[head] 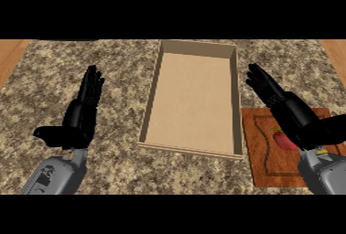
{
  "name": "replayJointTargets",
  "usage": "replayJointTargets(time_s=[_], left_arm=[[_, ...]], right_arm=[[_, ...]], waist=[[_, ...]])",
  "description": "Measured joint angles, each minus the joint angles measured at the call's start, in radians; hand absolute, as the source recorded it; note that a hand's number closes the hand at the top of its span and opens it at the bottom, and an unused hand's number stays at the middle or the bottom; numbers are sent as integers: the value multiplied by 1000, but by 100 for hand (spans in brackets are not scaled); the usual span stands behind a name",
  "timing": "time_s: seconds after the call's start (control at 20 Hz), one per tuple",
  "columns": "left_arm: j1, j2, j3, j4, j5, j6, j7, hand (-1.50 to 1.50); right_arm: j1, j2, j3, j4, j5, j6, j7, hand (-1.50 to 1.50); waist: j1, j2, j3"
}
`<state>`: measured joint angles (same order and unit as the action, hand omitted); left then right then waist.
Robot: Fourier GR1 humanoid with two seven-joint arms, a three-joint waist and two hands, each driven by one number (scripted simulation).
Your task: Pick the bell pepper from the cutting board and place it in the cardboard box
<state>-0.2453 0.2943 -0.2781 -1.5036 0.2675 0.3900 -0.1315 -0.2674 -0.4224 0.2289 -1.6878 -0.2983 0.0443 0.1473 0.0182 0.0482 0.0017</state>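
The counter (115, 169) looks like speckled stone in brown, grey and cream, and plain smooth wood (10, 55) shows at its far corners, at about ten and two o'clock. The cardboard box (152, 105) in the middle is dull tan card with no shine, while the cutting board (270, 169) at about four o'clock is reddish-brown wood with a dark line near its edge. The bell pepper (282, 139) on it is red and a bit shiny, both hands, left (81, 114) and right (290, 114), look like matt black plastic, and the forearms (57, 176) look like smooth grey plastic or metal.
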Motion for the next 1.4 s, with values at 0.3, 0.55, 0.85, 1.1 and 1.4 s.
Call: replayJointTargets(time_s=[0.3, 0.55, 0.85, 1.1, 1.4], left_arm=[[-7, 81, -49, 17, -38, -97, 62, 0], [7, 102, -88, 30, -50, -136, 86, 0], [14, 118, -118, 26, -56, -175, 111, 0], [7, 112, -127, 20, -65, -197, 130, 0], [0, 109, -124, 10, -72, -228, 147, 0]], right_arm=[[167, -42, -27, 70, 161, -58, -180, -150], [201, -164, -78, 95, 412, -197, -300, -150], [341, -264, -58, 125, 794, -466, -445, -150], [531, -284, -54, -12, 1026, -612, -380, -150], [729, -318, -26, -268, 1181, -472, -169, -150]], waist=[[-41, -37, 1], [-90, -52, 2], [-85, -56, 0], [-70, -56, -3], [-51, -53, -4]])
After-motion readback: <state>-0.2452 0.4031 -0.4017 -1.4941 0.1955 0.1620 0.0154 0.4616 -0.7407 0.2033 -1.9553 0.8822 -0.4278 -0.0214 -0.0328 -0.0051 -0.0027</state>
